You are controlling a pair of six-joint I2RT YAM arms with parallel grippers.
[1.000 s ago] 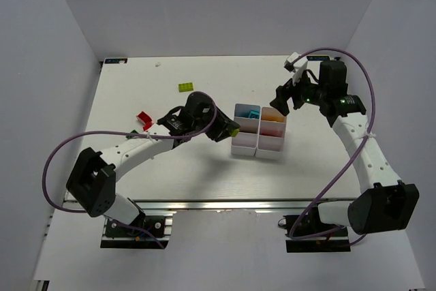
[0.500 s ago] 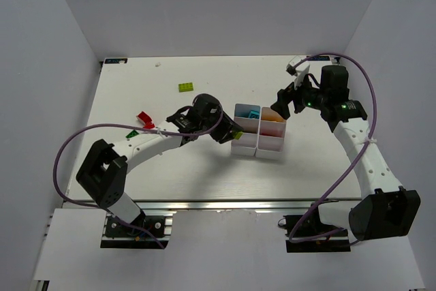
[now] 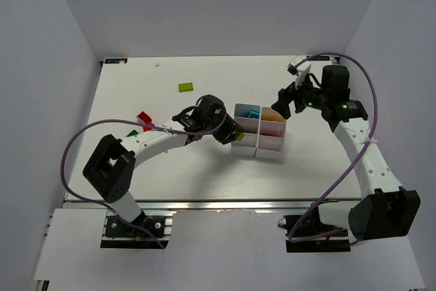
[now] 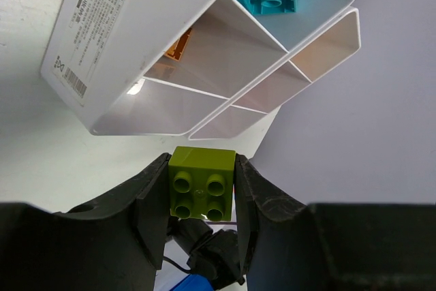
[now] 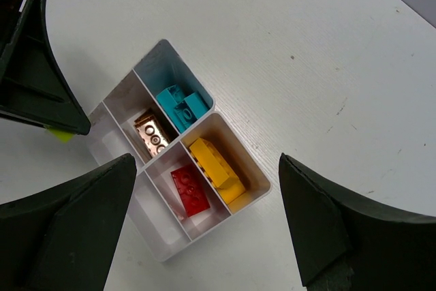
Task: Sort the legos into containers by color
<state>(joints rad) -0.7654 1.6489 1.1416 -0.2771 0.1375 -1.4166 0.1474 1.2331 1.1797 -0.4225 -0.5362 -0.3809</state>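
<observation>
Overhead view: the left fingers (image 3: 228,132) clamp a small lime brick (image 3: 240,136) at the near-left corner of the white containers (image 3: 266,150), mid-desk (image 3: 204,168). Whether it hangs over the rim or just beside it is hard to tell.

Left wrist view: the brick is glossy lime and square-faced, with no evident long axis. Its four studs point back toward the camera, and its two sides are pinched.

Right wrist view: the right fingers (image 5: 75,223) stand wide apart above bins holding cyan bricks (image 5: 182,105), an orange brick (image 5: 155,133), a yellow brick (image 5: 214,163) and a red brick (image 5: 191,189).
</observation>
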